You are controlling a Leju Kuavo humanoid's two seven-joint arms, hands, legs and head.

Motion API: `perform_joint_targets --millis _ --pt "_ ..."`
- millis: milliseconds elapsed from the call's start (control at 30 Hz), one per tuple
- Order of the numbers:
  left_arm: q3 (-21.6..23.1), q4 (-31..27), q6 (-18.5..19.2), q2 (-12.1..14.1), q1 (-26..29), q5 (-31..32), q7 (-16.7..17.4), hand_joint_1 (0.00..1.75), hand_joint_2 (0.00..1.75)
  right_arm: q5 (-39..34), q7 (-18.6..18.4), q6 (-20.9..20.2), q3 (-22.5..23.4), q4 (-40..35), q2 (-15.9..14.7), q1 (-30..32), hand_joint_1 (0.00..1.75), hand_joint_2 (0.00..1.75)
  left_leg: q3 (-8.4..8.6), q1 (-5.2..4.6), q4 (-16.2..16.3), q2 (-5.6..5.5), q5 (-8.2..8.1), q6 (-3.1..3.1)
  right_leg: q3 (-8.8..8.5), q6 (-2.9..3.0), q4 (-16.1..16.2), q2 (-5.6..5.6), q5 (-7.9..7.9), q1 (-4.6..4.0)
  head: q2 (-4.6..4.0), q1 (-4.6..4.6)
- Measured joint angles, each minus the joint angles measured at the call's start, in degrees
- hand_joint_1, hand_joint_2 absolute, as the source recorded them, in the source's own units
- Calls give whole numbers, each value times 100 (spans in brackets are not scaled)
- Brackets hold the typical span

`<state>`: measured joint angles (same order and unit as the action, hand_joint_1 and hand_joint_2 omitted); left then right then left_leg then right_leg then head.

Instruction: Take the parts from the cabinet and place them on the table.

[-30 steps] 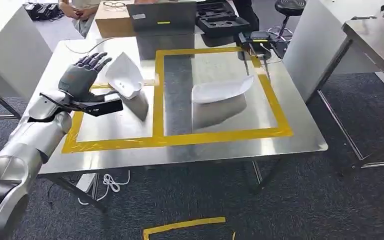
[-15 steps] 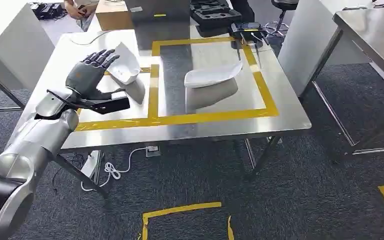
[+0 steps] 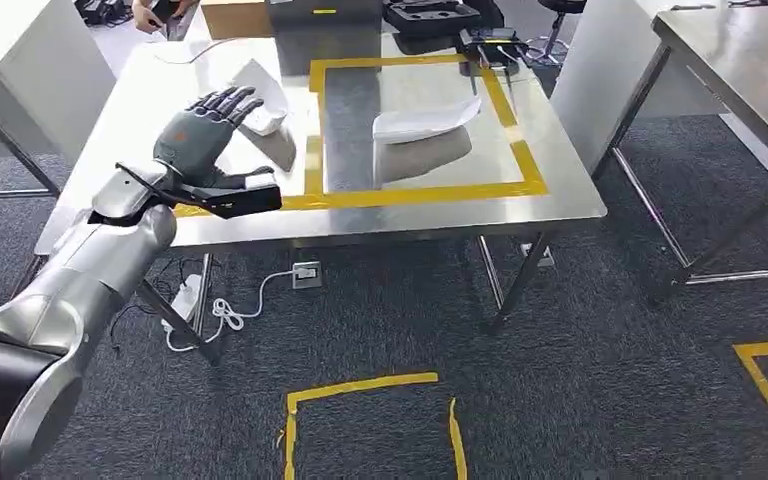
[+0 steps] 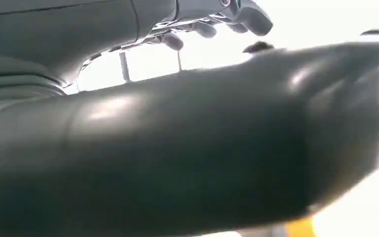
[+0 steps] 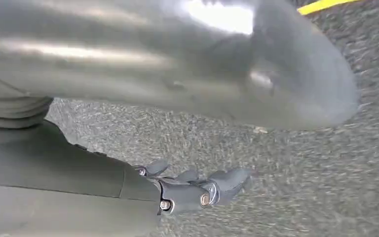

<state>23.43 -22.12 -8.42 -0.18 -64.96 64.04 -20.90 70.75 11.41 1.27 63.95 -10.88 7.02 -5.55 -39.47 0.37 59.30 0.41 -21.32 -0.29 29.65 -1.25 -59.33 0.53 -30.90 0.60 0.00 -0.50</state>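
Two white shell-shaped parts already sitting on the steel surface (image 3: 560, 190): left part (image 3: 260, 92) in the smaller taped box, right part (image 3: 425, 122) inside the big yellow tape square (image 3: 520, 150), well apart from each other. Left hand (image 3: 203, 135) raised over the near left side of the surface, fingers spread and holding nothing, fingertips just beside the left part. Can't tell if actually touching. Right hand (image 5: 197, 190) hanging low over the carpet, fingers loosely apart, nothing in it either.

Handling guess: looks like thin moulded plastic, so probably light and stiff, smooth and a bit slippery, curved enough to rock or slide on the polished steel. Probably best grabbed across the rim near the wider end, not the pointed tip.
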Motion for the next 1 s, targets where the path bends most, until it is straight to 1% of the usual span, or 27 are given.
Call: perform_joint_targets --millis 67,100,133,167,200,233,267,300,333,367,400,433,467,500,533,600,633,667,700,767,800,833,867,900,933,967,1000 --pt "0 15 -2 -101 -63 0 20 0 0 -2 -9 -4 0 0 -2 21 0 0 20 0 -69 10 126 -70 98 90 -8 -4 72 -26 0 -20" --pt "2 20 -2 -138 -69 0 15 0 0 -7 -15 -2 0 0 -4 29 0 0 9 -2 -109 6 189 -116 147 148 17 -12 137 -3 0 -26" --pt "4 39 -4 -144 -74 0 20 0 0 -9 -13 -2 0 0 -4 20 0 0 -63 5 -109 -5 160 -138 179 197 46 -33 223 28 0 -26" --pt "11 46 -2 -146 -81 2 24 0 0 -9 -20 -2 0 0 -4 8 0 0 -150 14 52 -15 -136 -157 249 245 57 -35 308 32 0 -13" --pt "11 50 -2 -146 -87 2 26 0 0 -11 -20 0 0 0 -4 10 0 0 -261 15 378 -17 -513 -183 338 265 57 -34 386 33 0 0" --pt "13 50 -4 -149 -96 2 26 0 0 -11 -20 0 0 0 -4 22 0 0 -375 17 822 -17 -852 -208 427 273 55 -33 457 28 0 6" --pt "15 57 -4 -155 -95 2 24 0 0 -11 -20 0 0 0 -4 29 0 0 -481 15 1311 -18 -1102 -225 522 277 53 -35 532 21 0 4" --pt "15 68 -4 -160 -92 2 24 0 0 -11 -20 -2 0 0 -4 29 0 0 -521 14 1691 -19 -1178 -224 618 280 50 -38 607 12 0 4" --pt "17 81 -4 -162 -90 2 24 0 0 -11 -20 -2 0 0 -4 28 0 0 -453 15 1837 -19 -1064 -210 720 280 46 -39 688 6 0 6" --pt "17 83 -4 -166 -91 2 22 0 0 -11 -20 0 0 0 -4 28 0 0 -264 11 1727 -20 -859 -186 815 275 42 -39 763 -5 0 6" --pt "17 83 -4 -181 -97 2 4 0 0 -11 -28 0 0 0 -4 29 0 0 17 3 1425 -24 -686 -148 896 271 39 -39 830 -15 0 6" --pt "17 81 -4 -207 -113 4 2 0 0 -11 -37 2 0 0 -4 28 0 0 390 -22 977 -27 -632 -90 960 263 37 -39 894 -24 0 6" --pt "20 74 -4 -227 -147 7 0 0 0 -11 -48 2 0 0 -2 23 0 0 850 -55 416 -37 -820 -5 989 244 24 -43 956 -19 0 4" --pt "20 44 -4 -271 -187 11 4 0 0 -9 -52 7 0 0 15 25 0 0 1186 -78 -124 -22 -1052 17 1036 203 21 -41 998 -53 0 11" --pt "20 50 -13 -282 -222 9 11 0 0 -4 -55 17 0 0 4 31 0 0 1083 -94 -43 -12 -974 -5 1013 155 72 -63 1083 -28 0 -4" --pt "22 63 -15 -304 -274 7 15 0 0 11 -63 24 0 0 -4 27 0 0 1026 -120 -105 -22 -887 68 1013 82 138 -58 1216 1 0 29" --pt "20 68 -17 -306 -268 7 13 0 0 18 -65 28 0 0 -6 37 0 0 995 -80 -163 -2 -785 119 1034 43 174 -46 1246 -15 0 39" --pt "22 72 -33 -317 -270 7 -2 0 0 20 -77 31 2 0 -9 43 0 0 964 -62 -181 27 -698 153 1108 10 69 -40 1020 3 0 44" --pt "22 68 -66 -330 -271 7 -33 0 0 28 -94 33 2 0 -6 49 0 0 863 -57 -182 26 -602 202 1225 -25 -248 -39 613 6 0 28" --pt "22 66 -107 -326 -240 -2 -83 0 0 33 -122 44 2 0 -35 48 0 0 659 -57 -173 24 -443 210 1449 -88 -1134 -41 -6 23 0 26" --pt "22 66 -116 -326 -210 -11 -123 0 0 28 -147 46 2 0 -41 47 0 0 557 -55 -163 24 -371 206 1509 -109 -1508 -42 -106 27 0 28" --pt "22 66 -116 -328 -170 -28 -159 0 0 24 -164 46 2 0 -46 46 0 0 456 -50 -151 23 -303 196 1486 -120 -1700 -42 -32 36 0 24" --pt "22 61 -116 -330 -126 -46 -190 0 0 17 -164 50 2 0 -48 45 0 0 347 -42 -131 23 -229 176 1335 -127 -1647 -43 174 45 0 26" --pt "22 55 -116 -330 -102 -55 -217 0 0 18 -166 52 2 0 -48 46 0 0 242 -31 -102 23 -169 153 1070 -133 -1366 -44 371 50 0 26" --pt "22 46 -116 -330 -98 -61 -216 0 0 15 -166 55 2 0 -50 42 0 0 144 -19 -61 22 -118 123 728 -140 -943 -45 463 57 0 24" --pt "22 26 -116 -332 -107 -66 -219 0 0 15 -166 59 2 0 -50 26 0 0 81 -19 -6 21 -75 86 349 -140 -434 -44 304 69 0 22" --pt "20 -15 -118 -326 -106 -66 -232 0 0 15 -164 61 2 0 -50 15 0 0 15 -35 16 16 -38 39 114 -83 -4 -33 46 21 0 13"
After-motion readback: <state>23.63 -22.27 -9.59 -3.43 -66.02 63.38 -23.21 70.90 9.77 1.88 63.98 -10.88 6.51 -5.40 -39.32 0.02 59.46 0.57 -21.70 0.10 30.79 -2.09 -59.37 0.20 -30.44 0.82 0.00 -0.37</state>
